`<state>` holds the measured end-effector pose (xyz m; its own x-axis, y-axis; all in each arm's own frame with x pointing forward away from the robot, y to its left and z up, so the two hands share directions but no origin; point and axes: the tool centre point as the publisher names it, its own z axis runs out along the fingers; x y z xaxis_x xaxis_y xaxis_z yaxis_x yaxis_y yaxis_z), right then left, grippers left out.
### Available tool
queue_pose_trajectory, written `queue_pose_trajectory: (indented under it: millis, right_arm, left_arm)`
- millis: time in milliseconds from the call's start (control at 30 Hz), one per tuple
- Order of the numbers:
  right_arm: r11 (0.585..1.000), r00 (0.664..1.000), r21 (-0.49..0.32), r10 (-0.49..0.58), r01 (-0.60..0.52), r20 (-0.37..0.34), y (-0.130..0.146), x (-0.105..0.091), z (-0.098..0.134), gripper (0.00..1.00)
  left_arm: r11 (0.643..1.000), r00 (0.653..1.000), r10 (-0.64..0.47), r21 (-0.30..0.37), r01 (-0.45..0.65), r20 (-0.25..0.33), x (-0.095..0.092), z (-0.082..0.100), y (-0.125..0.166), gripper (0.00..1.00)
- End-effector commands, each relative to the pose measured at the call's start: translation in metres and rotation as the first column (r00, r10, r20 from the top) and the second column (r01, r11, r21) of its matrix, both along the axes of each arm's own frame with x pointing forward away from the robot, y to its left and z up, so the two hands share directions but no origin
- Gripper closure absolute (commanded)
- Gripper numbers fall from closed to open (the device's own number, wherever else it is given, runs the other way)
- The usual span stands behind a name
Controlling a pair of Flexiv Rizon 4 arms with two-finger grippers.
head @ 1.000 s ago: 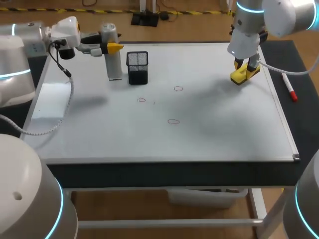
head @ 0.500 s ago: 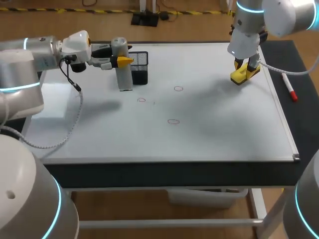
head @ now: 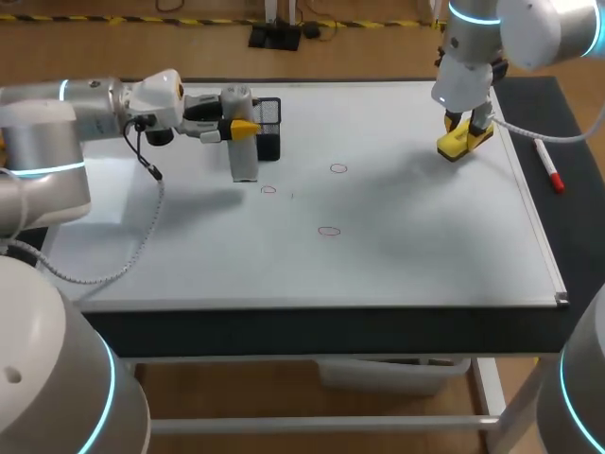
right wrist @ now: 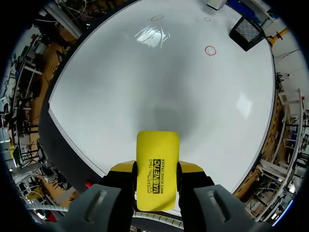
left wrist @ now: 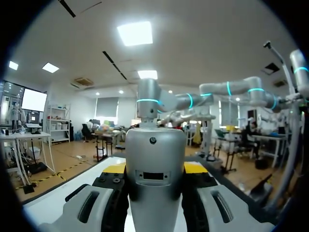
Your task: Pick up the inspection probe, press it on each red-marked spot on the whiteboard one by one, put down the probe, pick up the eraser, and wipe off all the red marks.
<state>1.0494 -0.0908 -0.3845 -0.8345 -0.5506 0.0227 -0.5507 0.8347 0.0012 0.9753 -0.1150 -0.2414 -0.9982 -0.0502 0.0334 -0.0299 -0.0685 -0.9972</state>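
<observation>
My left gripper [head: 236, 118] is shut on the silver cylindrical inspection probe [head: 243, 147], held upright over the whiteboard [head: 425, 246] in front of the black mesh holder [head: 272, 142]. The probe's lower end is just left of one small red mark [head: 268, 190]; two more red marks [head: 338, 168] [head: 328, 230] lie toward the middle. In the left wrist view the probe [left wrist: 155, 203] fills the gap between the fingers of the left gripper [left wrist: 155, 167]. My right gripper [head: 463, 132] is at the board's far right, shut on the yellow eraser [head: 467, 142], which also shows in the right wrist view as the eraser [right wrist: 157, 166].
A red marker pen [head: 549, 166] lies on the dark strip right of the board. From the right wrist, the mesh holder [right wrist: 248, 31] and a red mark [right wrist: 210, 50] lie far ahead across open board.
My left arm has carried the probe rightward, from left of the mesh holder to in front of it, nearer the closest red mark. The right arm has not moved.
</observation>
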Motion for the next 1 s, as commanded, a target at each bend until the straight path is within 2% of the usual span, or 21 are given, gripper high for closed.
queue_pose_trajectory:
  millis: [33,533,667,1000]
  right_arm:
    - [1.000,1.000,-0.006,0.001,-0.001,-0.004,0.000,0.002,0.001,1.00]
    - [1.000,1.000,-0.006,0.001,-0.001,-0.004,0.000,0.002,0.001,1.00]
    - [1.000,1.000,-0.006,0.001,-0.001,-0.004,0.000,0.002,0.001,1.00]
    - [1.000,1.000,-0.006,0.001,-0.001,-0.004,0.000,0.002,0.001,1.00]
  left_arm:
    - [1.000,1.000,-0.015,-0.007,0.015,0.003,0.003,-0.006,-0.003,1.00]
    - [0.999,0.999,-0.050,-0.015,0.051,0.013,0.002,-0.020,-0.018,1.00]
    - [0.998,0.998,-0.063,0.006,0.063,0.022,0.002,-0.025,-0.023,1.00]
    - [0.997,0.996,-0.072,0.008,0.072,0.050,0.005,-0.027,-0.029,1.00]
